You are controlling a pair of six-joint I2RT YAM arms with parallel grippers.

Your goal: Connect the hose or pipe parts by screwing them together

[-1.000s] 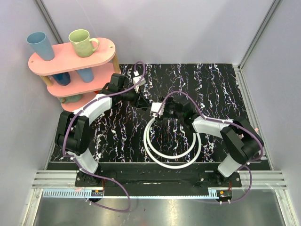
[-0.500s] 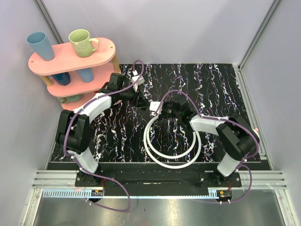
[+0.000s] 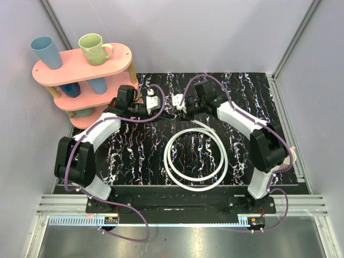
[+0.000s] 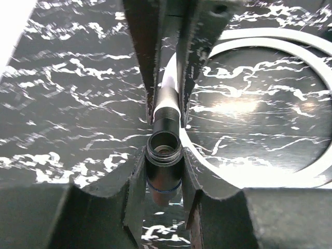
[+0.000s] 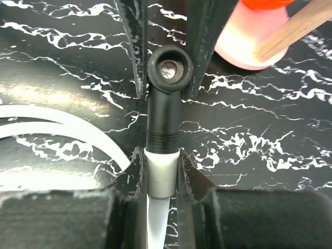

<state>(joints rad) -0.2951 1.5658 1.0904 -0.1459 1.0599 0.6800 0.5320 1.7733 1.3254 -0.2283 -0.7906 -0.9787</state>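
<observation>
The joint is not yet made. One end of the white hose and a separate black fitting are picked up, and in the wrist views the two parts meet with no gap between them, above the worktop just beyond the far side of the hose coil. By my reading, lifting and gripping are done. What is left is to turn one into the other.

The left claw is clamped on a black socket fitting, whose open, ridged mouth looks straight at the wrist camera, with the white hose running away behind it toward the coil. The right claw is clamped on the hose end, its fingers pinching the white sleeve and flanking the black threaded fitting that stands out past it, the round mouth of its bent end facing back toward the right wrist camera.

The left arm reaches forward from its base and bends inward, its wrist lying roughly level beyond the coil's far left. The right arm stretches up and over from the coil's right side, its wrist turned to point back at the left one. Most of the hose lies in loose double loops flat on the worktop, between the two arms.
</observation>
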